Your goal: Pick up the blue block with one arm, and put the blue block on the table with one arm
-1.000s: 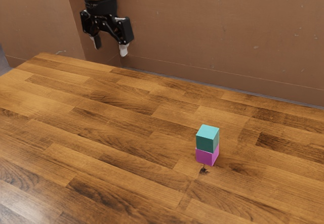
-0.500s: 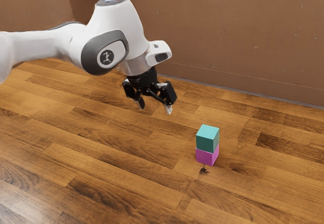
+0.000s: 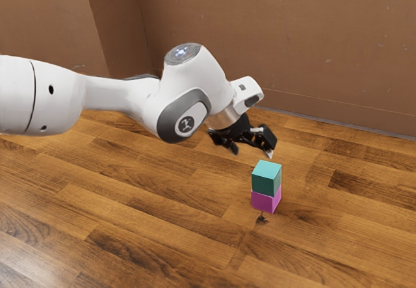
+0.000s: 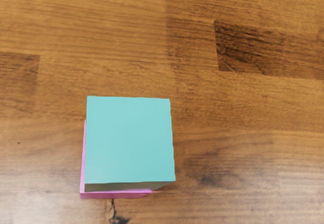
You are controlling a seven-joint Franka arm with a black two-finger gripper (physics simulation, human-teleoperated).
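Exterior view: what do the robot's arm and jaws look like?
The arm is white and rounded, with a dark grey band around a joint cover bearing a round, dark logo. The jaws are black and jointed, one with a pale tip.

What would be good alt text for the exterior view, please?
A black gripper, open and empty, hovers near a blue-green block stacked on a magenta block on a wooden table; its white arm reaches in from the exterior view's left.
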